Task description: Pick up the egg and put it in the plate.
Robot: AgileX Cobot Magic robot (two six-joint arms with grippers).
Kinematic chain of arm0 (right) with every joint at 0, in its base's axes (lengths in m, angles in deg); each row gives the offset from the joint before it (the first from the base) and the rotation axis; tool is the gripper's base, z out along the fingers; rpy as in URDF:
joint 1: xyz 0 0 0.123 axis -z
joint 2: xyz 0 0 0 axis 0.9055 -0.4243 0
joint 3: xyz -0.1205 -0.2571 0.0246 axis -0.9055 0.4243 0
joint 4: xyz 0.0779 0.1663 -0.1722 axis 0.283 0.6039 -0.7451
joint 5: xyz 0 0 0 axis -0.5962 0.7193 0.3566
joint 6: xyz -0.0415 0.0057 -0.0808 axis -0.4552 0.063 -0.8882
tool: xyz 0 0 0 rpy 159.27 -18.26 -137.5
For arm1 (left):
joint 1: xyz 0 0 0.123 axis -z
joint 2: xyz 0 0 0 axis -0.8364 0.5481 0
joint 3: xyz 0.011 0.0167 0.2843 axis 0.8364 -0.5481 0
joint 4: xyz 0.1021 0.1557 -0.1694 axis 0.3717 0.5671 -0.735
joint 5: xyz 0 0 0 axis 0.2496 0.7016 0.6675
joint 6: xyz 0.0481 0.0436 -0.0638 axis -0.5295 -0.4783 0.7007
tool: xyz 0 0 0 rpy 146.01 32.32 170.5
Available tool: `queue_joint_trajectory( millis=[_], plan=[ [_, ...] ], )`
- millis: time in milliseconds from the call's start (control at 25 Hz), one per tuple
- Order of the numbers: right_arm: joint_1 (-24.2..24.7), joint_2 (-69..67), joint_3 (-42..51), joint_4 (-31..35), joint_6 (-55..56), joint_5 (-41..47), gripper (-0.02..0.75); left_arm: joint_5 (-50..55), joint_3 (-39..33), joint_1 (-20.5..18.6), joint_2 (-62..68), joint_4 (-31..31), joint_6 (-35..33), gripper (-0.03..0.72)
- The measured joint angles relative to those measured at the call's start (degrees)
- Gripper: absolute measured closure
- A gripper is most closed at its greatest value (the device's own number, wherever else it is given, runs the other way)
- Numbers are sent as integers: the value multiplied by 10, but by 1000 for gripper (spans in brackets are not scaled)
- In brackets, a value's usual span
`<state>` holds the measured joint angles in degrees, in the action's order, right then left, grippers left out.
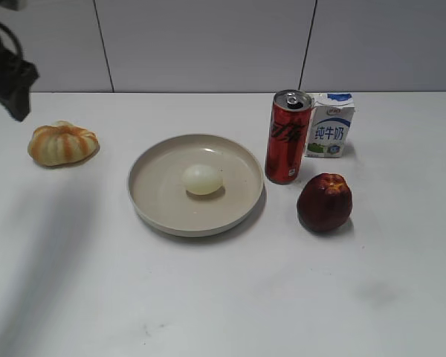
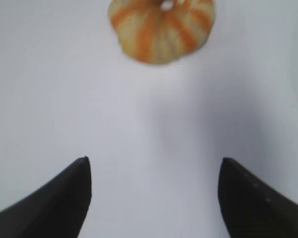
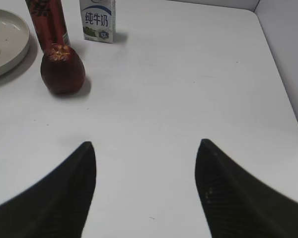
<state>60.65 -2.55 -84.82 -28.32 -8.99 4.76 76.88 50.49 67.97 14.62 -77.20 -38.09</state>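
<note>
White table (image 1: 74, 282): pale smooth egg (image 1: 201, 179) in beige plate (image 1: 152, 195).

The left arm (image 1: 7, 74) shows only as a dark shape at the upper left edge of the exterior view. The left gripper (image 2: 154, 168) holds its 2 fingers wide apart, empty, at the bottom of its wrist view. The right gripper (image 3: 145, 148) is likewise spread and empty.

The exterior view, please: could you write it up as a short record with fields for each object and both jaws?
egg: small pale cream oval egg lying in the plate
plate: large round beige plate, mid-table
bread: ribbed golden-brown and cream bread roll, left of plate
can: red drink can, upright, right of plate
carton: white-and-blue milk carton, behind can
fruit: dark red fruit
left gripper: jaws open, empty
right gripper: jaws open, empty
</note>
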Motion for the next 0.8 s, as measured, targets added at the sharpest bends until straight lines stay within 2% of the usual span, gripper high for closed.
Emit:
queue_joint_trajectory(
  millis=[160,320,480,800],
  plan=[
    [0,0,0,0,0,0,259,27,-38,-68,-43,-57,11,100],
    [0,0,0,0,0,0,259,31,-124,-115,-123,-78,13,101],
    [0,0,0,0,1,0,259,29,-244,-120,-227,-89,13,101],
    [0,0,0,0,0,0,259,-52,-473,-120,-475,-94,13,101]
  ],
)
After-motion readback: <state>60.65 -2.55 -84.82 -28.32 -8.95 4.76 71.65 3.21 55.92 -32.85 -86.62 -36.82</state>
